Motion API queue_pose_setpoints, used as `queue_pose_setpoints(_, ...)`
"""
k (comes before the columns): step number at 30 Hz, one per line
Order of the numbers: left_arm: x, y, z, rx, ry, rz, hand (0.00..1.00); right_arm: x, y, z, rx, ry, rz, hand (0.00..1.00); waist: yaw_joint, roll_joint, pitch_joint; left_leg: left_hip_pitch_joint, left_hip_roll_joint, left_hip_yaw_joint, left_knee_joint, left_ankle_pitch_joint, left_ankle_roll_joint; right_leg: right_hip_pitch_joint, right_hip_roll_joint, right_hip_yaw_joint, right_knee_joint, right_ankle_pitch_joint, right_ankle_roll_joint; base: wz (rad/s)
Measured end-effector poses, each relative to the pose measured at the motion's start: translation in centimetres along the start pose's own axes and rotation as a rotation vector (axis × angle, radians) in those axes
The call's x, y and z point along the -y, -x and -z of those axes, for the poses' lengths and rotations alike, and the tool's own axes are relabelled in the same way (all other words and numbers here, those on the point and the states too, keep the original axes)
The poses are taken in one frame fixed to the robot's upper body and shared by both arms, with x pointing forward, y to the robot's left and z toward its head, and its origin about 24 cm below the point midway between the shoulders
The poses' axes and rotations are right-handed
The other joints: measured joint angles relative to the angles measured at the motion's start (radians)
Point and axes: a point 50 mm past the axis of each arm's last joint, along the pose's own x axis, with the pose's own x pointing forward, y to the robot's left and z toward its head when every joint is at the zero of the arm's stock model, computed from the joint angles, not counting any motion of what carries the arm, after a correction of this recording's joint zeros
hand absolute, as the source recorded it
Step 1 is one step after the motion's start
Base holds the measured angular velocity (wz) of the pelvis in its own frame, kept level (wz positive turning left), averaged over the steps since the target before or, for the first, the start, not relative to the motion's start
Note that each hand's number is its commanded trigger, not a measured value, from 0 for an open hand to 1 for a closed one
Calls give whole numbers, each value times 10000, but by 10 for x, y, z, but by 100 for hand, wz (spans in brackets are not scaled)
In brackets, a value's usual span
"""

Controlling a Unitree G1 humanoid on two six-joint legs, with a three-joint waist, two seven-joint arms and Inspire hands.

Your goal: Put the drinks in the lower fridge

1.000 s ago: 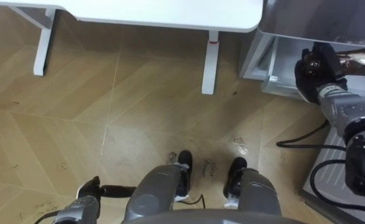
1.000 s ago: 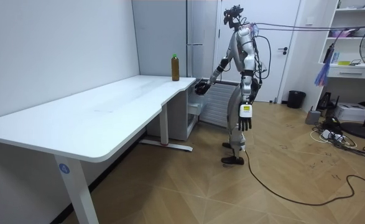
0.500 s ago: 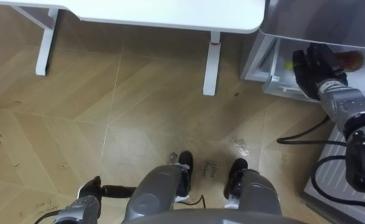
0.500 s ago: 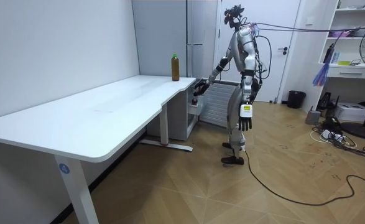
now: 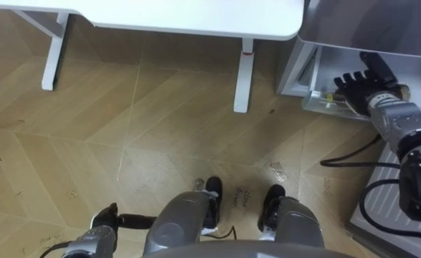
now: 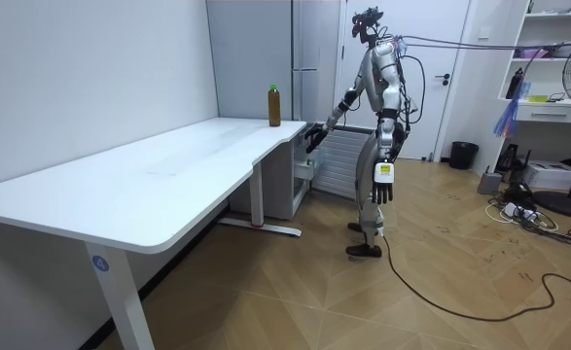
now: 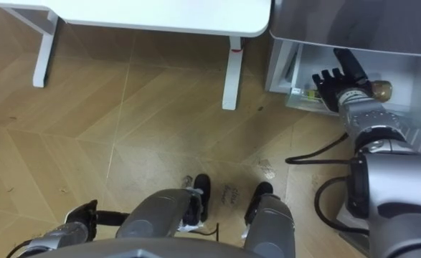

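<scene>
My right hand [image 5: 363, 81] is open, fingers spread, at the mouth of the open lower fridge compartment [image 5: 314, 75]. Just behind its wrist a brown bit of a drink bottle [image 7: 382, 90] shows inside the compartment; the hand is off it. In the room view I stand upright before the grey fridge [image 6: 309, 58], with the right hand [image 6: 314, 139] stretched toward its low opening. A second bottle [image 6: 274, 105], brown with a green cap, stands upright on the far end of the white desk [image 6: 168, 165]. My left hand [image 6: 382, 190] hangs open at my side.
The desk's corner [image 5: 267, 21] and its white leg [image 5: 243, 72] stand just left of the fridge. A pale ribbed panel [image 5: 386, 197] lies low on my right. Bare wooden floor spreads to my left. Shelves, a fan and a bin stand at the room view's right.
My right hand was curled round the brown bottle inside the compartment; it has opened, let the bottle go and stayed in about the same place. The left hand has not moved.
</scene>
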Motion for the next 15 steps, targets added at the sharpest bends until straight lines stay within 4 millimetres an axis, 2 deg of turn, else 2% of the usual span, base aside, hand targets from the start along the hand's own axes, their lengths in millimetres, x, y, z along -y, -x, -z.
queue_pose_setpoints(6, 0, 0, -4, 192, 25, 61, 0, 0, 1, -4, 31, 984, -174, 0, 1, -19, -6, 5, 4, 20, -5, -2, 0, -12, 10, 13, -2, 1, -1, 0)
queue_pose_setpoints(11, -3, 0, -7, 284, -14, 45, 0, 0, 0, 0, -226, 2282, -333, 0, -6, -137, -41, 87, 82, 67, 9, -5, -7, 92, 107, 33, -93, 67, -37, -4)
queue_pose_setpoints(15, -3, 0, -7, 315, 358, 287, 0, 7, 1, 3, -441, 2974, -438, 0, -143, -188, -50, 260, 147, 52, 57, -20, -28, 376, 174, -38, -242, 121, -53, 0)
